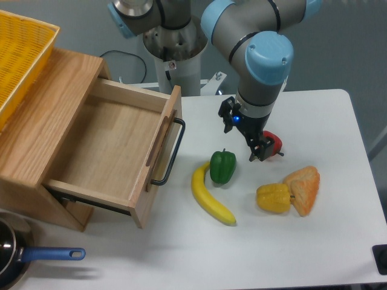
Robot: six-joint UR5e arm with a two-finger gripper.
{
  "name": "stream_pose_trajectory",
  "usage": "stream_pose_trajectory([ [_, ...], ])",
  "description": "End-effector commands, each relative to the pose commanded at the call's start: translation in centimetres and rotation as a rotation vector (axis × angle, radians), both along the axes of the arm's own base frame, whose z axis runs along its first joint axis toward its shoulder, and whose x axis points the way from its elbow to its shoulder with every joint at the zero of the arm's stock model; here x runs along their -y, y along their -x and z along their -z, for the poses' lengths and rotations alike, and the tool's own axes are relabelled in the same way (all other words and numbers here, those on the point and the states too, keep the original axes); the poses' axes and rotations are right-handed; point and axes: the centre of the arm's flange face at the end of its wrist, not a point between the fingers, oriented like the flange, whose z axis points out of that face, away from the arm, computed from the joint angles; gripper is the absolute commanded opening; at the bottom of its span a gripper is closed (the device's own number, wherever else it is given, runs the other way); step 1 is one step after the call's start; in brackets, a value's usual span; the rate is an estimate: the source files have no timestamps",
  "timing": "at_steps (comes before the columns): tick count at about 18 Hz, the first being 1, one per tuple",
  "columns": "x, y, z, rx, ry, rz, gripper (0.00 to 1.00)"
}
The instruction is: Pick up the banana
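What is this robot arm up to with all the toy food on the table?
It is meant to pick up the banana, but has not touched it yet. The claw hangs above the table beside a red pepper, holding nothing as far as one can see. The banana lies flat on the white table, next to a green pepper. A yellow pepper and an orange wedge lie to its right. A wooden drawer stands open on the left.

Bright even overhead light, soft short shadows under objs (drawer (112,145) interior dimmer), sharp focus, no glare
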Motion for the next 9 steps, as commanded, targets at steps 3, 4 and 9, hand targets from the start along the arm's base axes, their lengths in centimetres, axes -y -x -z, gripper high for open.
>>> stream_pose_trajectory([
  [3, -0.2, 0.4, 0.1, -0.015, -0.009, -0.005, 1.00],
  [4, -0.5, 0.4, 0.5, -0.016, -0.008, -0.003, 1.00],
  [9, -0.4, -0.2, 2.4, 0.019, 0.007, -0.017, 1.00],
])
